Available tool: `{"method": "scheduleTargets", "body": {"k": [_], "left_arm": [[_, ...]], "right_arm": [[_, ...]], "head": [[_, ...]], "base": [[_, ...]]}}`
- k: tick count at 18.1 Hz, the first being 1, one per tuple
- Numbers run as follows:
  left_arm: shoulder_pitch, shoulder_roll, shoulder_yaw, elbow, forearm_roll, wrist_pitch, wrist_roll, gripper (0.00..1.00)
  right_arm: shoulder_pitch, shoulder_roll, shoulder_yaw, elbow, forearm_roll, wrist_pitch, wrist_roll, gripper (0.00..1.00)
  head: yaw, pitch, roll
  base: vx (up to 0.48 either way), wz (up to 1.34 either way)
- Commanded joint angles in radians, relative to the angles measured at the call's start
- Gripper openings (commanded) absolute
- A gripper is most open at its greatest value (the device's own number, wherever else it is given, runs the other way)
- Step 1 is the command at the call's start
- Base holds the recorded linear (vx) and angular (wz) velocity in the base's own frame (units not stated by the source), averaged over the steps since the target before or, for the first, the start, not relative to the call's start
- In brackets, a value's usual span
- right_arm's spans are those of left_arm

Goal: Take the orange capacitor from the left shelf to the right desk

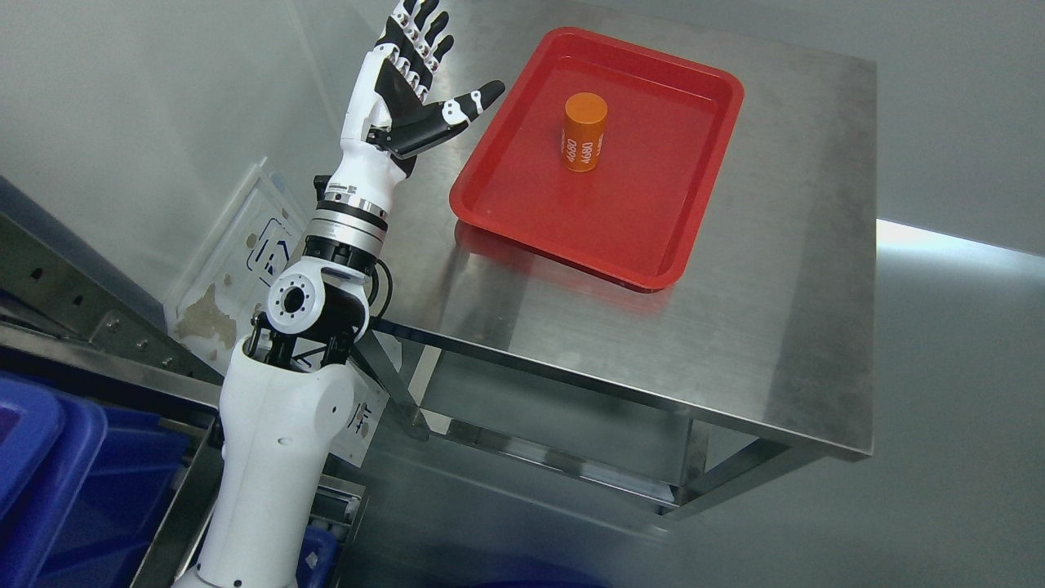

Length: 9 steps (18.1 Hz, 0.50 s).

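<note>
An orange capacitor (584,131) with white print stands upright in a red tray (506,196) on the steel desk (735,327). My left hand (420,77) is raised to the left of the tray, beside its left rim, with fingers spread and the thumb pointing toward the tray. It holds nothing. The capacitor is well to the right of the hand, apart from it. My right arm does not show.
The metal shelf frame (98,335) with blue bins (57,474) sits at the lower left. A clear plastic sign panel (237,261) leans against the wall behind my left arm. The desk has a lower crossbar (531,416).
</note>
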Motion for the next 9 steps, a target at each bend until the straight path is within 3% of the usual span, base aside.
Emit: {"method": "scheduleTargets", "body": {"k": [1, 9], "left_arm": [[0.086, 0.017, -0.023, -0.049, -0.002, -0.058, -0.028, 1.00], [0.133, 0.017, -0.001, -0.049, -0.003, -0.167, -0.029, 1.00]], "right_arm": [[0.021, -0.018, -0.011, -0.017, 0.008, 0.001, 0.000, 1.00], [0.023, -0.018, -0.011, -0.017, 0.006, 0.001, 0.000, 1.00]], "head": [[0.0000, 0.000, 0.000], [0.0000, 0.000, 0.000]], "base": [[0.000, 0.00], [0.000, 0.00]]}}
